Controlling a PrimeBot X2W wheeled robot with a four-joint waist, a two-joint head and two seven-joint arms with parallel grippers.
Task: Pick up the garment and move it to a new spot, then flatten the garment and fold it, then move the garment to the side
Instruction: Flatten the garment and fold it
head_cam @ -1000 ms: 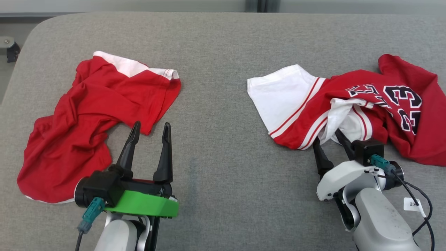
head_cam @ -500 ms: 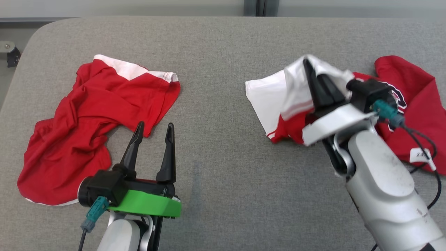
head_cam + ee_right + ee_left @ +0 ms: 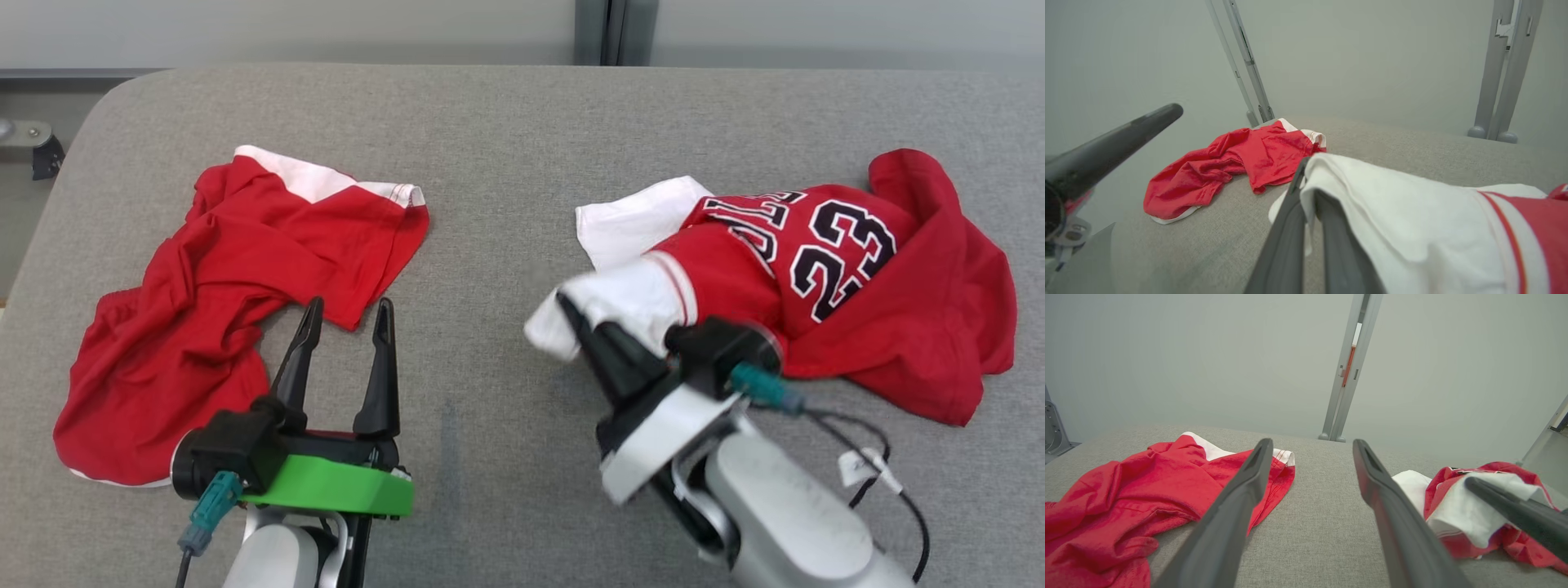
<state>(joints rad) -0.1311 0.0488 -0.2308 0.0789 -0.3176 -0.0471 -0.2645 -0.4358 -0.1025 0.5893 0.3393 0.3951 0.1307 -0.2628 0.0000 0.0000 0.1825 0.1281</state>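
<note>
Now our right claw point(image 3: 573, 317) has its two dark fingers pressed together on a white fold of the red number-23 jersey point(image 3: 824, 253). The pinched cloth sits right at the fingertips and drapes over them, held up off the grey padded surface point(image 3: 506, 147). The rest of the jersey trails away from the claw toward the right side of the surface, bunched, with its number facing up and a white sleeve lying flat just behind the grip. Our left claw point(image 3: 349, 306) hovers with its fingers spread wide and nothing between them. Its tips are at the near edge of a crumpled red garment point(image 3: 204, 286) with white trim, which lies on the left, well apart from the jersey.
</note>
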